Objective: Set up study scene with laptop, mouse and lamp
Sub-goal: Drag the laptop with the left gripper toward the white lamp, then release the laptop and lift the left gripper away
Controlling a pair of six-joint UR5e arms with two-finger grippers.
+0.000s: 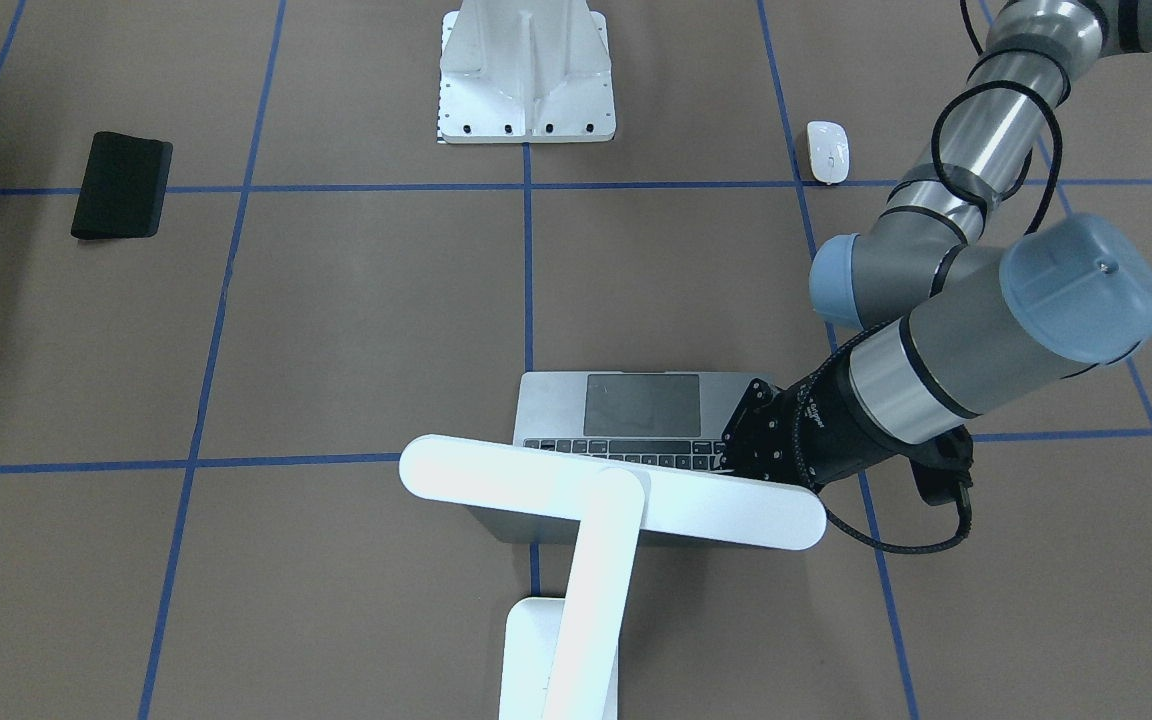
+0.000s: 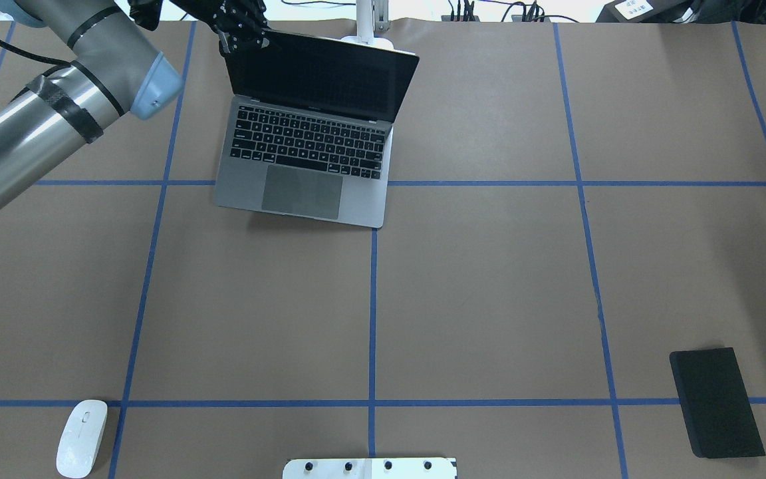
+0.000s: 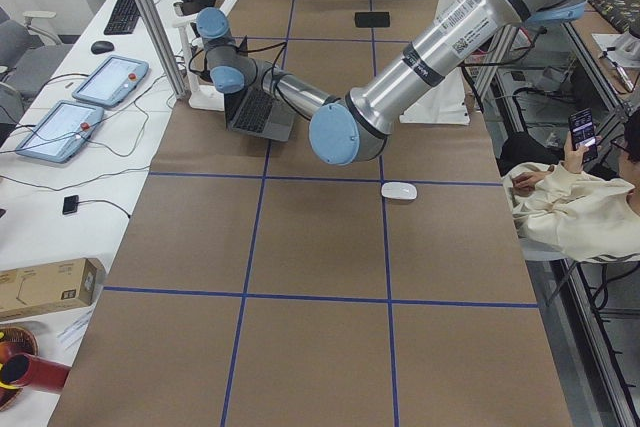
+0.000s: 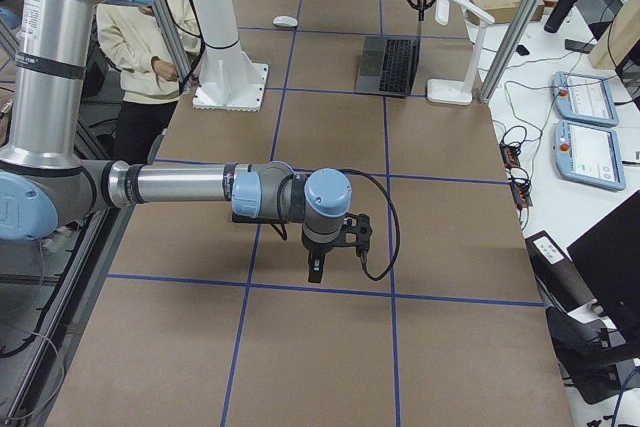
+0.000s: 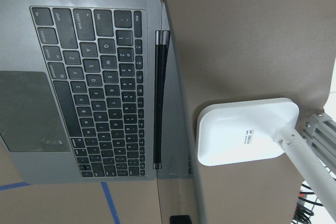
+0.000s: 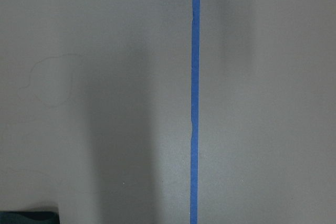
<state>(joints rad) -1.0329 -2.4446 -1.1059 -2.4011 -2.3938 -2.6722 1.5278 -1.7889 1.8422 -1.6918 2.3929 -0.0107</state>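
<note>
Starting at the laptop (image 2: 303, 143), you find it open on the far half of the brown bench (image 2: 489, 299). Its keys face the robot, its dark screen is raised, and it sits slightly skewed to the blue tape grid (image 2: 373, 299). The lamp (image 1: 616, 490) stands just behind the lid. From the front camera its bar head crosses the lid and the upper key rows, and its base is cut off by the lower edge.

That same head hides the fingers of the left tool (image 2: 242, 33), which sits at the screen's top corner on the robot's left. Overhead it is clipped by the frame's top, so you cannot tell whether it is apart, together or clamped on the lid.

The mouse (image 2: 82, 437) lies near the robot on its left side, just beside a tape crossing and well apart from the laptop. The right tool (image 4: 322, 262) hangs low above bare bench and shows only from the side, its fingers wide apart.

A black mouse pad (image 2: 715, 402) lies near the robot's right, and a white pedestal (image 1: 526, 70) is bolted at the near middle. Beside the bench run white tables (image 3: 60, 177) with tablets (image 3: 110, 80) and cables. A person (image 3: 580, 207) in a cream top sits holding a phone.
</note>
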